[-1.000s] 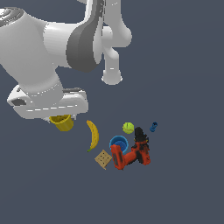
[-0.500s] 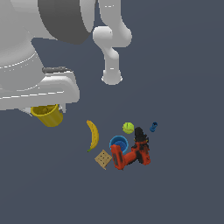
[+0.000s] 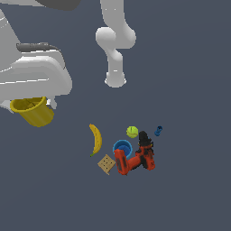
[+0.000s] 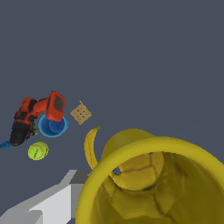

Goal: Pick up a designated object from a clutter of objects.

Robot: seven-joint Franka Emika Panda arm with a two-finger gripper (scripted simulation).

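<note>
One object matters here, the mustard-yellow cup [image 3: 32, 112], which is seen raised clear of the floor [image 3: 189, 81] at the exterior view's left, tucked under the white body of the gripper [image 3: 30, 100] and well apart from the clutter; it is judged to be held at its rim, since it hangs in the air against the hand, though the fingers themselves are hidden in the exterior view and only one grey fingertip [image 4: 76, 179] is made out beside the cup wall in the wrist view; the jaws are therefore taken to be clamped on the cup, the contact itself not being shown; the cup is judged light, hollow, thin-walled and stiff, with a smooth tapered wall that could slip if squeezed low, so the rim is the sound place for a pinch; much of the arm is cut off by the frame; the cup fills only the lower right of the wrist view and leaves the rest of the floor in sight; the banana [image 3: 95, 139], blue cup [image 3: 122, 147], tennis ball [image 3: 132, 131], drill [image 3: 135, 159], cracker [image 3: 106, 164] and small blue piece [image 3: 158, 131] lie grouped below, the blue cup partly covered by the drill.
</note>
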